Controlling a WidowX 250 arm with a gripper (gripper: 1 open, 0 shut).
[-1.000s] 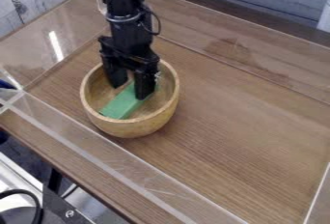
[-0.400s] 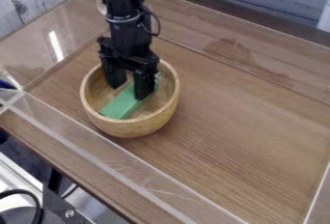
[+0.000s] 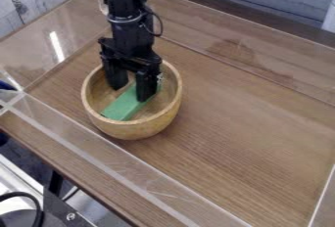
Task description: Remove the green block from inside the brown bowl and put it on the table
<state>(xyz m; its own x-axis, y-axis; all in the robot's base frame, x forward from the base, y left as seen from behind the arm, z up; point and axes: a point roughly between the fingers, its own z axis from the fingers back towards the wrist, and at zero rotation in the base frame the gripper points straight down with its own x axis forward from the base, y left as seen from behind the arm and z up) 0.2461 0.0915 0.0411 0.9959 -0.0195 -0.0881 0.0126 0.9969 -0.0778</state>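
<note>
arm: a black robot arm comes down from the top of the view, its wrist pointing straight down into the bowl.
gripper: the gripper point(image 3: 133, 87) hangs inside the brown bowl with its two dark fingers point(image 3: 148, 82) spread wide, released, the green block's upper end between them.
green block: the green block point(image 3: 124, 107) lies flat on the bowl's floor, slanted, its upper end between the fingertips; whether they touch it cannot be told.
brown bowl: the brown bowl point(image 3: 157, 123), round and thick-walled, stands upright on the table, left of centre.
table: the table point(image 3: 242, 113) is a brown wood-grain top, bare to the right of the bowl.
walls: clear acrylic walls point(image 3: 92, 162) edge the table, one running close beside the bowl at the near left.
</note>
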